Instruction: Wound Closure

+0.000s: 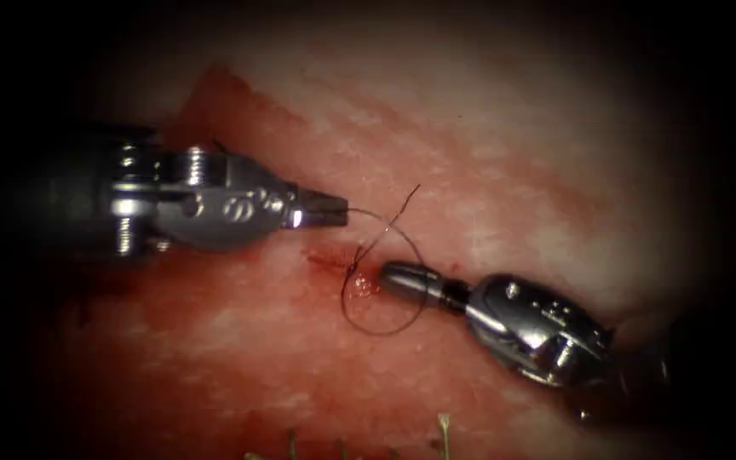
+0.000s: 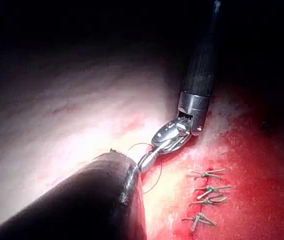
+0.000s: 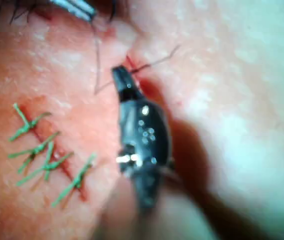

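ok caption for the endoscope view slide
Left end effector holds the thread, looped beside the closed right end effector at the cut in the tissue.

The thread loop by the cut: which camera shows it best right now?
The endoscope view: the whole loop of thread shows, running from the left tool, shut on it, past the right tool. The left wrist view shows a faint arc; the right wrist view shows blurred strands.

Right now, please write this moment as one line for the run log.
left tool: shut on thread | right tool: shut, holds nothing seen, beside stitch site | thread: loop on tissue | needle: not seen
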`<action>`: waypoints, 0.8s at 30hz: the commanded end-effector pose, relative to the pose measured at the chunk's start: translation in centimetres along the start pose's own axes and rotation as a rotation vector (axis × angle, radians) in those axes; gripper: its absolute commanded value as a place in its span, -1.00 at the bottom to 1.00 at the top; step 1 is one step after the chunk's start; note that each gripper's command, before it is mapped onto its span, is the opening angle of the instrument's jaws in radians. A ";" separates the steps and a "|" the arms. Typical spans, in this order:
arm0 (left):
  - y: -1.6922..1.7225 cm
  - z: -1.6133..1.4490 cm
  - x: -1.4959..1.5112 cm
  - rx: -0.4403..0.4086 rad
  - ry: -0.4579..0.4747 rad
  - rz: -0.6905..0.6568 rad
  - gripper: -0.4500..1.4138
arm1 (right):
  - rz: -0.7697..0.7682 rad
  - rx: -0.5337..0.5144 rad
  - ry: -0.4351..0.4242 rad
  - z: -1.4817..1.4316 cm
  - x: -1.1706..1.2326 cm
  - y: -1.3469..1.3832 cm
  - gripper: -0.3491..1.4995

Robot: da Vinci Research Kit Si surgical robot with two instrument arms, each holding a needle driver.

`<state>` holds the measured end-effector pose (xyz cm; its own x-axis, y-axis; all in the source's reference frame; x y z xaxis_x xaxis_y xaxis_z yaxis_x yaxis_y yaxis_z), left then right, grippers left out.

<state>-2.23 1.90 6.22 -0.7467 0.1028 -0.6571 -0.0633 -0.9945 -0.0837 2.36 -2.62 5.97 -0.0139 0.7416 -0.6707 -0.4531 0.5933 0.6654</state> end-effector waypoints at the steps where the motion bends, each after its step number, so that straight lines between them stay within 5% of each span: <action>1: 0.05 0.14 0.01 -0.007 0.000 -0.001 -1.00 | 0.003 0.007 -0.004 0.03 -0.11 -0.07 -1.00; 10: 0.08 0.55 -0.04 -0.014 -0.013 -0.011 -1.00 | 0.002 0.028 0.025 0.04 -0.10 -0.16 -1.00; 24: 0.18 1.05 -0.59 -0.007 -0.042 -0.022 -1.00 | 0.015 0.090 0.122 0.08 -0.02 -0.26 -1.00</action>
<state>-2.44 1.66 7.34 -0.7723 0.1273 -0.6224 -0.0800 -0.9914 -0.1035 2.51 -2.65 5.78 -0.1347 0.7063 -0.6950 -0.3732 0.6135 0.6959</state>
